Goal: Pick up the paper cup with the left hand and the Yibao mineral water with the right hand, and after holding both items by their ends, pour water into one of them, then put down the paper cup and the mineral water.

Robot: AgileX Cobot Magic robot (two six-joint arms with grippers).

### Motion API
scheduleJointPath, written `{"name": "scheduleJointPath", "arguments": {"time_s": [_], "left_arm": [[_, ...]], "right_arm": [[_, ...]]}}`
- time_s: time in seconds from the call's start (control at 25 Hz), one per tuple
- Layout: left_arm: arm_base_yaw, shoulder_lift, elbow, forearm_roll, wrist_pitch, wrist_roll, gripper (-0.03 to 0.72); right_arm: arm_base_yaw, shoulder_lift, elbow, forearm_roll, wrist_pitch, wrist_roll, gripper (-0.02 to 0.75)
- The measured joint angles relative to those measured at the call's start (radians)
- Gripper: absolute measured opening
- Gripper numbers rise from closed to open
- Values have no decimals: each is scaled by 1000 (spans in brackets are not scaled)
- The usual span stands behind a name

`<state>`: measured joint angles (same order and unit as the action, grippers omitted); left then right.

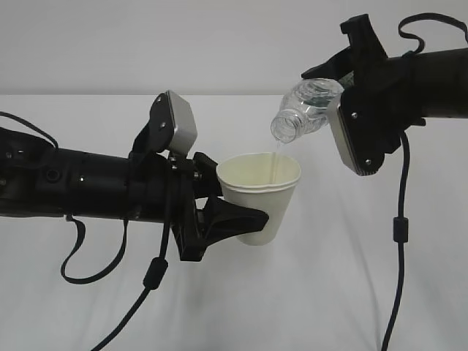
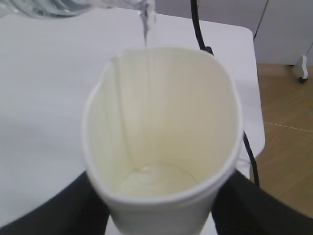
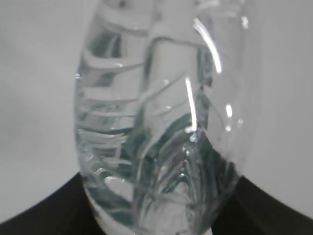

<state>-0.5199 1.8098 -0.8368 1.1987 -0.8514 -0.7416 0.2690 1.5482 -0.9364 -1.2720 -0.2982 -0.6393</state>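
The paper cup [image 1: 261, 196], thin, light and easily crushed, hangs above the bench [image 1: 365, 278] pinched mid-wall by the left hand [image 1: 235, 217], squeezed oval, while the right hand [image 1: 344, 110] grips the tilted, slippery Yibao mineral water [image 1: 303, 110] pouring water [image 1: 275, 162] in.

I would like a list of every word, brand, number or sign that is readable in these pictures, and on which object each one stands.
No text can be read in any view.
Clear ribbed plastic bottle: its label is hidden in the right hand; the right wrist view shows only blurred plastic.
Small white paper cup, held in the left hand: plain, no print visible.
Silver-grey modules on the arms: no markings legible.
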Motion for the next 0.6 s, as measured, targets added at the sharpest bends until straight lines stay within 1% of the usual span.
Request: {"name": "scheduleJointPath", "arguments": {"time_s": [0.6], "left_arm": [[0,0,0,0,0,0,418]], "right_arm": [[0,0,0,-4,0,0,424]]}}
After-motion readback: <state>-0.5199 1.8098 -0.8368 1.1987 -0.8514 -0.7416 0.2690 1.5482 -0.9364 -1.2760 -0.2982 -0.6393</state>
